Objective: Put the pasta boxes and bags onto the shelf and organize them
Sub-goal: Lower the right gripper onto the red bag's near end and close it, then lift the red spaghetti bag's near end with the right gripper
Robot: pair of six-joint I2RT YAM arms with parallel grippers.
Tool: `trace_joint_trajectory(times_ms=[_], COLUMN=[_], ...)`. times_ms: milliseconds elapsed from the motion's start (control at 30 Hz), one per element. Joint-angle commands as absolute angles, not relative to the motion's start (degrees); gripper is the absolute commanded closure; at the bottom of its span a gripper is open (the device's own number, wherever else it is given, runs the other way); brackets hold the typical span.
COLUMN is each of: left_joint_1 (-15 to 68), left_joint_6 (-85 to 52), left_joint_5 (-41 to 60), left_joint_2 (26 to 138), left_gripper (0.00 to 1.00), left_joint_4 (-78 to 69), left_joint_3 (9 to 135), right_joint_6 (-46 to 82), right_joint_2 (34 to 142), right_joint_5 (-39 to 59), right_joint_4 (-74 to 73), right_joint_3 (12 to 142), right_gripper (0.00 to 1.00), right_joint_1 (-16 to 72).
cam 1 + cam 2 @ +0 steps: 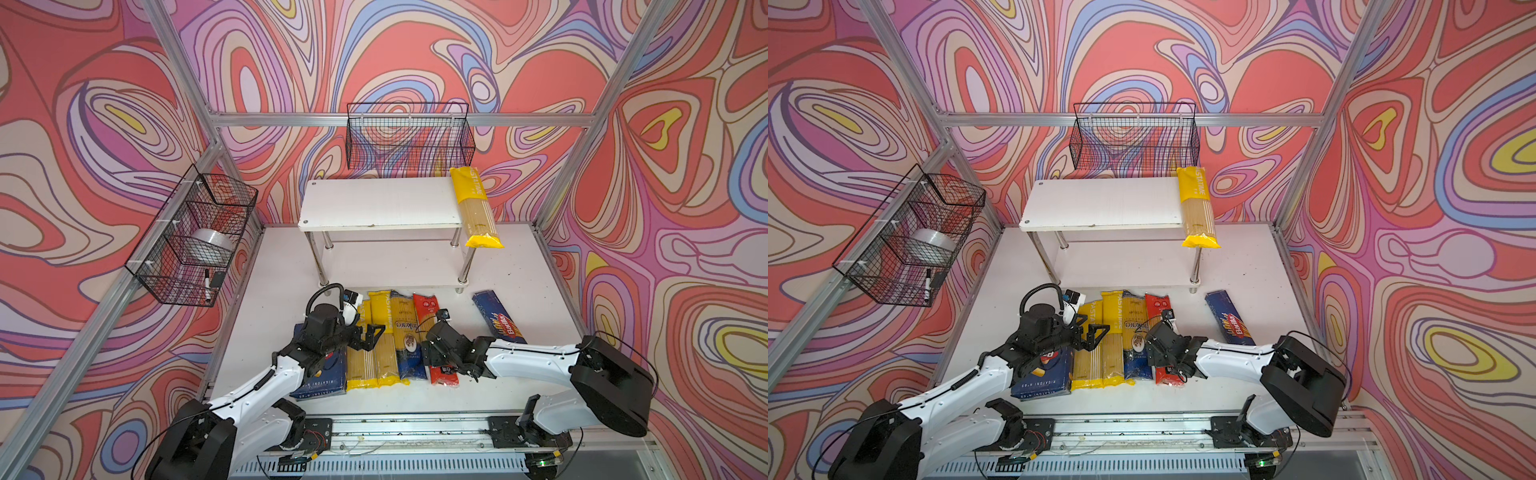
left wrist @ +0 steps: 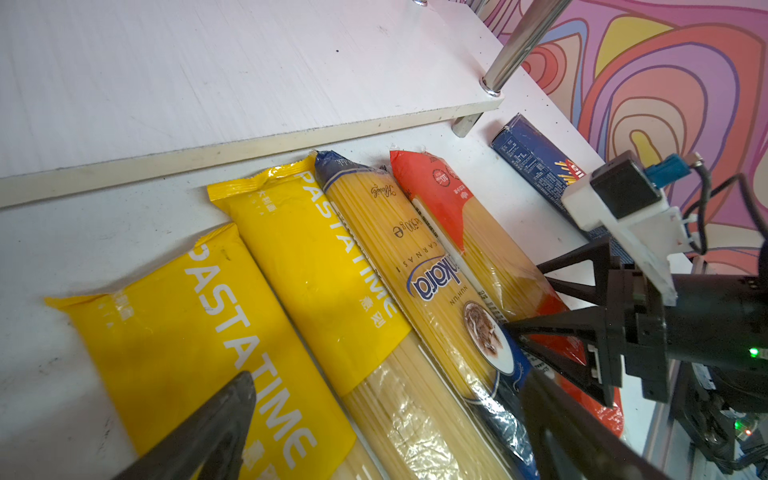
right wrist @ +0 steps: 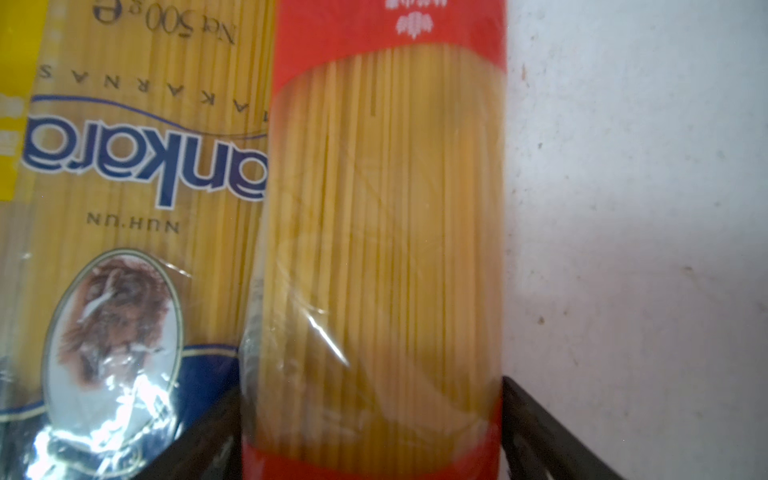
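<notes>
Since the right gripper (image 3: 371, 386) stands with its jaws spread wide astride the long red plastic spaghetti bag (image 3: 386, 187), one black finger at each long edge and nothing lifted yet, the step in hand looks like picking that bag off the white tabletop (image 3: 623, 208). To do it well, close squarely across the bag's width and keep the inner finger clear of the dark blue clear-topped spaghetti bag (image 3: 137, 166), which lies touching the red one (its film could get caught in the pinch). The grip appears to sit toward the bag's near end, so the far end may sag; a slow, level lift seems wise. The white two-tier shelf (image 1: 374, 203) carries one yellow PASTATIME bag (image 1: 473, 199) at the right end of its top board, overhanging the front edge. The left gripper (image 1: 371, 336) hovers open and empty above two more yellow bags (image 2: 316, 270) on the table.
</notes>
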State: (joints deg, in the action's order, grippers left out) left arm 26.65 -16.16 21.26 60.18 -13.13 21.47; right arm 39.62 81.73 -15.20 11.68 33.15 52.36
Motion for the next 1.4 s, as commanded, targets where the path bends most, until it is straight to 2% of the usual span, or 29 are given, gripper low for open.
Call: trace_joint_trajectory(times_ms=[0,600,700,933,1367], left_joint_1=[26.63,26.63,26.64,26.66,26.69], left_joint_6=[-16.35,-16.09,-16.25,-16.44,-16.18], left_joint_5=[22.03,21.43,21.68,21.98,21.67], left_joint_2=[59.33,59.15,59.09,59.24,59.77], left_gripper=[0.0,0.0,0.0,0.0,0.0], left_joint_4=[-13.4,-13.1,-13.27,-13.36,-13.36], left_joint_3=[21.71,21.47,21.53,21.54,21.54], right_joint_6=[42.64,45.52,45.83,46.43,47.24], right_joint_2=[81.47,79.89,80.29,81.35,80.53], right_joint_5=[-10.19,-7.88,-7.44,-7.2,-9.33], right_joint_4=[14.5,11.53,11.05,10.55,13.17], right_joint_3=[29.49,26.16,26.19,26.09,26.65], right_gripper=[0.11,0.24,0.3,0.33,0.47], right_joint_1=[52.56,52.5,52.51,52.49,52.56])
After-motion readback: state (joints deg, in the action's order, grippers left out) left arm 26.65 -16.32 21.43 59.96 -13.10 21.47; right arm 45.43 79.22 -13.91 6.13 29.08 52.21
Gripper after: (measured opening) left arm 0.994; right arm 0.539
